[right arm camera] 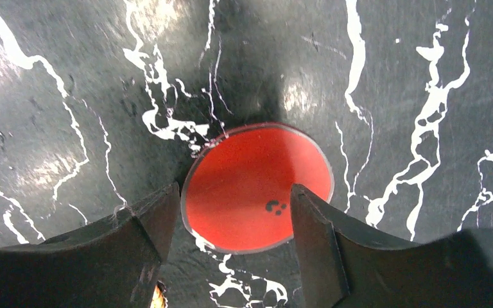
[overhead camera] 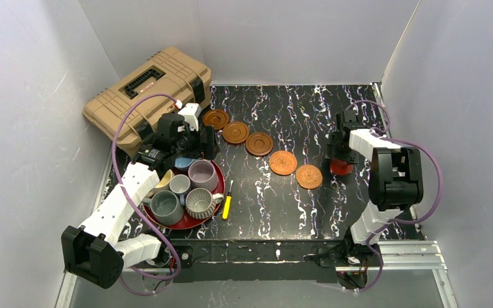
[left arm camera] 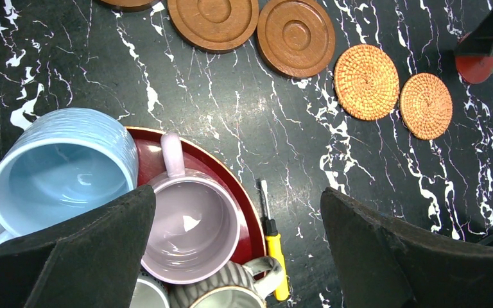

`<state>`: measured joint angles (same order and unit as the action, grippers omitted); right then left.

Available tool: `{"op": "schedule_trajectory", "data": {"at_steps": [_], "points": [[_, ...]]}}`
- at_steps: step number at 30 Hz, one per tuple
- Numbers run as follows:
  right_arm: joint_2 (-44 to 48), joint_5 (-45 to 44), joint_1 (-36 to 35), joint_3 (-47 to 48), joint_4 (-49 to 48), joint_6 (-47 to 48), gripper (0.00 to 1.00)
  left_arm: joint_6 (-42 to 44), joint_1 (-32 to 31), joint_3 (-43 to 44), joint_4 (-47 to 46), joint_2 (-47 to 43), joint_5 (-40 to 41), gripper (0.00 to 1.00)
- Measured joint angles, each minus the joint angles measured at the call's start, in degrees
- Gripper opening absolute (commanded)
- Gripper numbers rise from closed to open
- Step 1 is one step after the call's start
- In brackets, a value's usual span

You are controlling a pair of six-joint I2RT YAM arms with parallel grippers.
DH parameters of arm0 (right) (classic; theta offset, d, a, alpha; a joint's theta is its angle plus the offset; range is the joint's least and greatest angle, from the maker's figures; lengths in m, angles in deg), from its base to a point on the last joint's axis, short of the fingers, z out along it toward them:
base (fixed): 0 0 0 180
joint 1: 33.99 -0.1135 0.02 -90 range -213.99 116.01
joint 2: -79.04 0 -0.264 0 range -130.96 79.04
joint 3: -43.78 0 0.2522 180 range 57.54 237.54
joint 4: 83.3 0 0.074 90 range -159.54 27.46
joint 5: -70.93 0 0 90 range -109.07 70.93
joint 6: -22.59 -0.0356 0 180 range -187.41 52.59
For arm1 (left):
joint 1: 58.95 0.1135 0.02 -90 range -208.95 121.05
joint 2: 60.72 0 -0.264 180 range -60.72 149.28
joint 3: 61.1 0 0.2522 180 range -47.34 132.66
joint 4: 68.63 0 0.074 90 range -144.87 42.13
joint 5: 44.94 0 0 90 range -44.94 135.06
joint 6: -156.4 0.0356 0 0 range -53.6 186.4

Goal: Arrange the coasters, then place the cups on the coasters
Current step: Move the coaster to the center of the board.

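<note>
The right gripper [right arm camera: 234,196] stands partly open and empty, its fingers [right arm camera: 103,256] straddling the red coaster [right arm camera: 257,173] lying flat beneath. The left gripper [left arm camera: 237,196] gapes wide, holding nothing, above the mauve cup [left arm camera: 192,231] and light blue cup [left arm camera: 58,173]

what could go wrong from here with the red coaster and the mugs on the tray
1. The red coaster lies thin and flat on the table between the open fingers of the right gripper. Closing might only slide it or scrape the tabletop.
2. The mauve mug sits close beside the light blue mug on the crowded tray. The open left gripper above them could knock one while taking the other.
</note>
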<state>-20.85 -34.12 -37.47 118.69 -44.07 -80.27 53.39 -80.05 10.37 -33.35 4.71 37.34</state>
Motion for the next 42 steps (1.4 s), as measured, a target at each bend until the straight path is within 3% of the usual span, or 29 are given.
{"op": "schedule_trajectory", "data": {"at_steps": [11,25,32,42], "points": [[3.82,0.24,0.2,-3.3,3.67,-0.96,0.78,-0.02,0.0,0.0,0.0,0.0,-0.24,0.99],[0.0,7.74,10.93,8.13,5.2,1.36,0.84,0.0,0.0,0.0,0.0,0.0,-0.2,0.99],[-7.93,9.9,10.82,10.69,3.8,1.97,0.77,-0.02,0.0,0.0,0.0,0.0,-0.2,0.99],[-8.96,9.05,10.75,11.54,2.62,2.56,0.71,0.0,0.0,0.0,0.0,-0.02,-0.2,0.99]]}}
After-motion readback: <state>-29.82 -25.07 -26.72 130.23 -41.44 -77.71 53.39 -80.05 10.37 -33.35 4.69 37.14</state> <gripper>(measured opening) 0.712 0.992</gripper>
